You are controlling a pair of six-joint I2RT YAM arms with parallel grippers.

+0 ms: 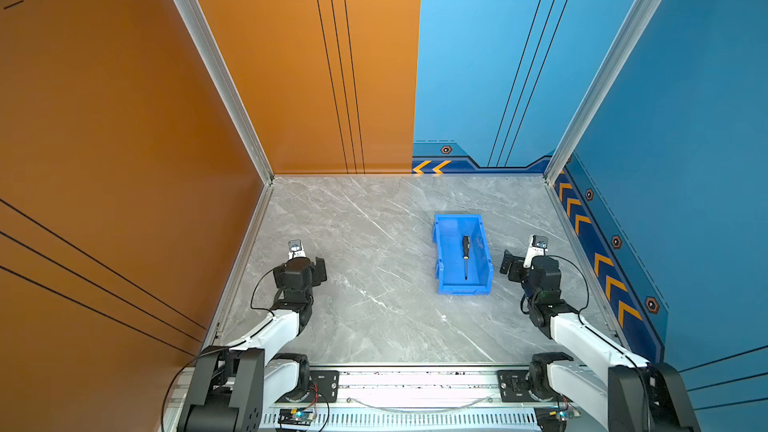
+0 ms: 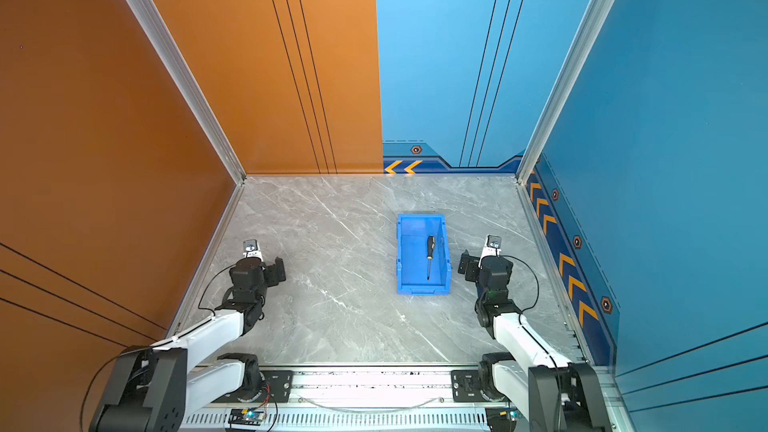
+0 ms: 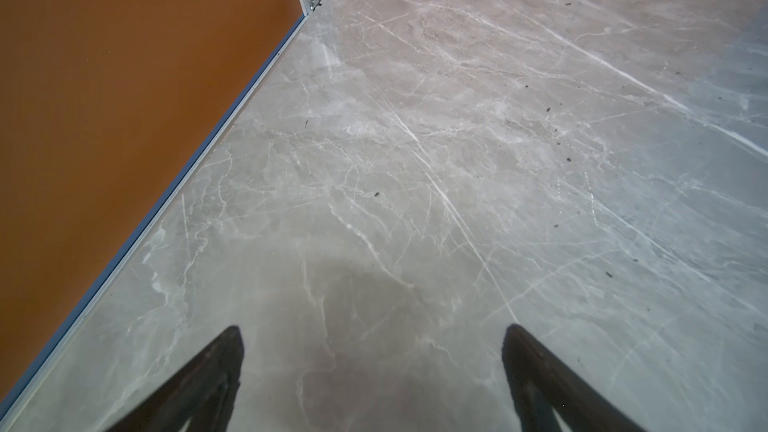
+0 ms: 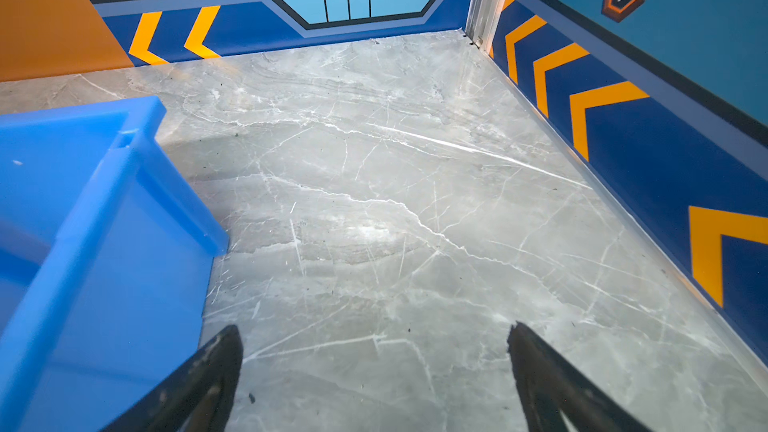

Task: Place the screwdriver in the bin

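Observation:
The screwdriver (image 1: 465,253) (image 2: 429,253), black handle and thin silver shaft, lies inside the blue bin (image 1: 446,255) (image 2: 409,257) right of the table's middle, handle toward the back wall. My left gripper (image 3: 374,328) (image 1: 318,270) hovers open over bare marble at the left, far from the bin. My right gripper (image 4: 374,328) (image 1: 509,263) stands open and empty just right of the bin, whose outer wall (image 4: 104,209) shows beside one finger. From both wrist views the screwdriver is hidden.
An orange wall (image 1: 124,160) bounds the table on the left, and a blue wall with yellow chevrons (image 1: 615,280) bounds it on the right. A metal rail (image 1: 415,384) carrying both arm bases runs along the front edge. Grey marble table (image 1: 374,305).

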